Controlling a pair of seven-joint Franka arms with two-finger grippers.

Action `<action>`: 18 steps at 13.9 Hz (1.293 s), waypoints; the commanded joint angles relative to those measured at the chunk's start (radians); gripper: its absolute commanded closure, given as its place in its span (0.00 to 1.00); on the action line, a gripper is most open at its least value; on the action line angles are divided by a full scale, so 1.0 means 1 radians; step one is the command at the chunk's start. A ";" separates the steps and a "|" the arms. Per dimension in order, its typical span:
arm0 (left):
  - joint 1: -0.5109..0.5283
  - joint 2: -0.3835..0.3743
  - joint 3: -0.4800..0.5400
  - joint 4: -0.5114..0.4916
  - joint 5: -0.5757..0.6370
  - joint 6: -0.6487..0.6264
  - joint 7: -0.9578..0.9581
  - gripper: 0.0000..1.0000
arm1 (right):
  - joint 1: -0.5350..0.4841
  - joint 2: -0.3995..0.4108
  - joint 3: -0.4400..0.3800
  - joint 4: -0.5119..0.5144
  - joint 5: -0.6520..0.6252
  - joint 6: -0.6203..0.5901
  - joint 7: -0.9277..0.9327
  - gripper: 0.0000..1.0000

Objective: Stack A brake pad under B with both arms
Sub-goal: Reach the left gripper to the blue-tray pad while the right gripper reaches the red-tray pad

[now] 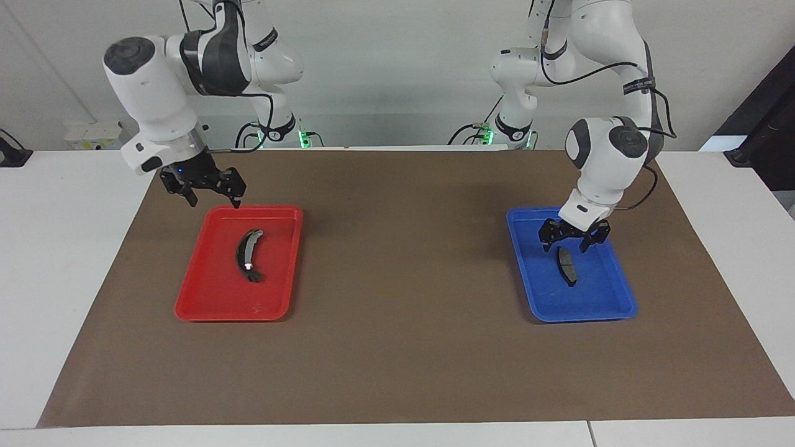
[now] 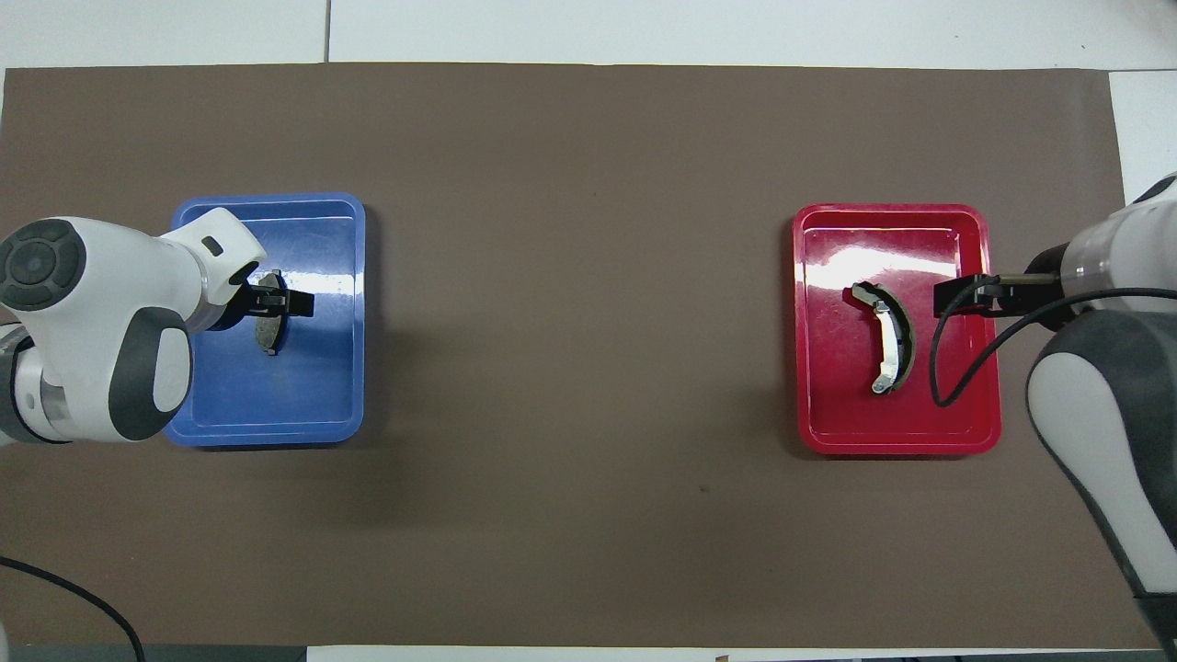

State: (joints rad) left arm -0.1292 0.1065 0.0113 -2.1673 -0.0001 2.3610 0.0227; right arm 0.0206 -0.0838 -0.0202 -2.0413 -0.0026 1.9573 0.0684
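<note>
- The right claw (image 1: 214, 202) hung over the outer side of the red tray (image 1: 236, 315). Its two fingers were spread wide and held nothing.
- The long curved piece (image 1: 243, 251) lay flat in the middle of the red tray, at the right arm's end of the table. The claw was not touching it.
- The left claw (image 1: 566, 243) was low over the blue tray (image 1: 584, 315), just above the middle of the short pad (image 1: 566, 267). Its fingers were wide apart, and I could not tell if they touched the pad.
- The short pad lay flat in the blue tray, at the left arm's end of the table.
- It looked like the picking-up step, with nothing stacked yet.
- Next, I think the left claw needed to drop around the pad and pinch it.
</note>
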 commanded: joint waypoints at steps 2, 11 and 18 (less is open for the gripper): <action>0.005 0.030 0.009 -0.048 -0.006 0.125 0.042 0.03 | -0.007 0.055 0.005 -0.182 0.021 0.290 -0.079 0.00; 0.052 0.119 0.010 -0.046 -0.006 0.218 0.152 0.03 | -0.016 0.191 0.003 -0.287 0.021 0.537 -0.168 0.00; 0.051 0.108 0.009 -0.029 -0.006 0.104 0.209 0.99 | -0.021 0.190 0.003 -0.306 0.022 0.538 -0.211 0.05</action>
State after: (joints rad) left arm -0.0827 0.2165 0.0246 -2.1925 0.0006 2.5171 0.2024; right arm 0.0126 0.1143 -0.0232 -2.3248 -0.0014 2.4753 -0.1069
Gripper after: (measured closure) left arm 0.542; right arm 0.026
